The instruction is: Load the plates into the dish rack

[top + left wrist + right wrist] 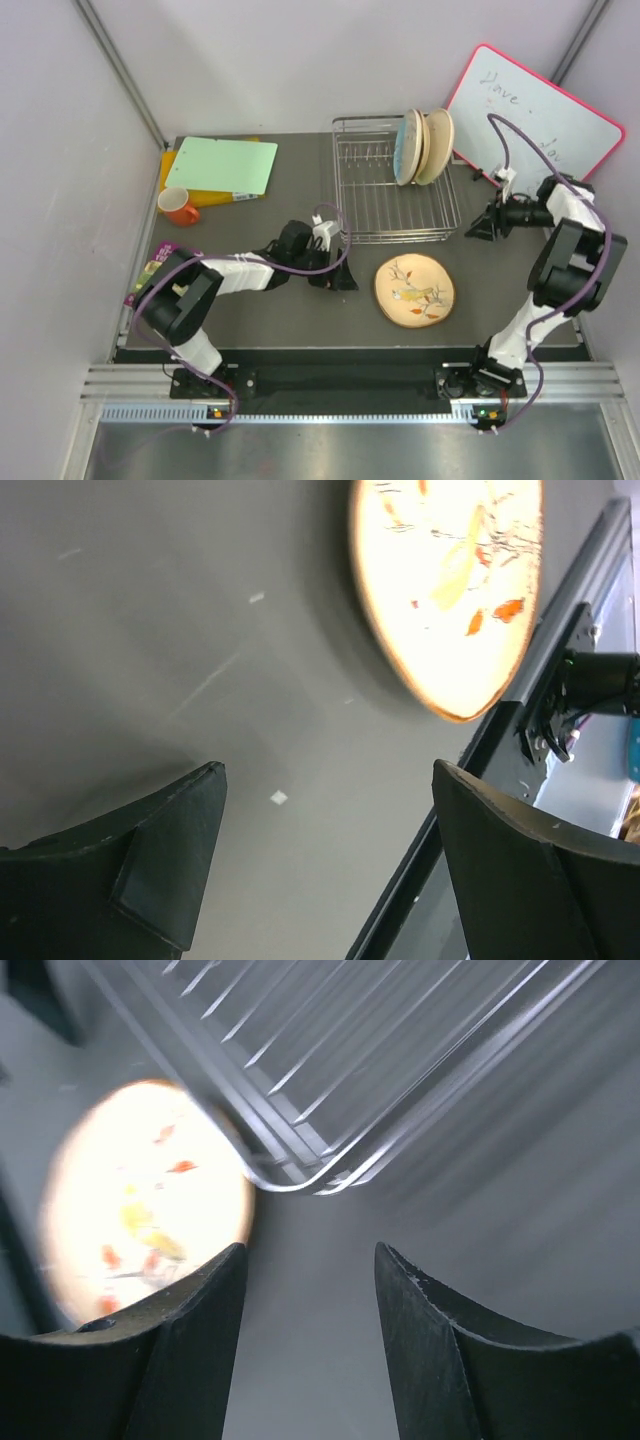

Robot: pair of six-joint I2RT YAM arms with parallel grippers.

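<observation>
The dish rack (365, 195) sits toward the far edge, right of middle. Three plates (422, 146) stand in its right end, so the left slots are open from above. A flat plate (414, 290) lies between the rack and the near edge. The left gripper (337, 278), jaws apart, crowds the rack's near-left corner. The right gripper (476, 228), also spread, narrows the gap to the right edge. A whiteboard (540, 110) blocks the far right corner, and a mug (178, 206) and a green board (222, 165) block the far left.

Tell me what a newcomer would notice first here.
A lone peach plate lies flat on the table, just in front of the dish rack. Three plates already stand on edge in the rack's far right corner; a pink-framed whiteboard leans behind.
</observation>
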